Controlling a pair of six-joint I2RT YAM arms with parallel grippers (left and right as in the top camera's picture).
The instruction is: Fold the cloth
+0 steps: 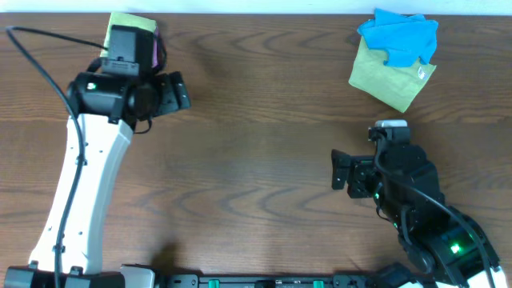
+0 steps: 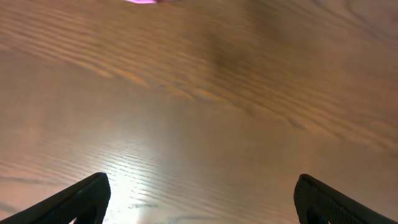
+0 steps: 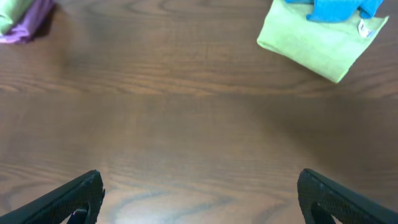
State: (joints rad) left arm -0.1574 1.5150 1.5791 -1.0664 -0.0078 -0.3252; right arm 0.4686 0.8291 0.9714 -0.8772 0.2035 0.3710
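The lime-green cloth (image 1: 128, 22) lies at the table's far left corner, partly hidden behind my left arm, with a purple cloth (image 1: 157, 46) peeking out at its right side. The right wrist view catches its corner (image 3: 11, 11) on top of the purple cloth (image 3: 32, 23). My left gripper (image 1: 178, 92) hovers just right of that pile, open and empty (image 2: 202, 208), over bare wood. My right gripper (image 1: 339, 171) stands open and empty (image 3: 199, 202) over the table's right half, pointing left.
A duller yellow-green square cloth (image 1: 388, 80) lies at the far right with a crumpled blue cloth (image 1: 400, 36) on top; both show in the right wrist view (image 3: 311, 43), (image 3: 336, 9). A pink sliver (image 2: 142, 2) shows at the left wrist view's top edge.
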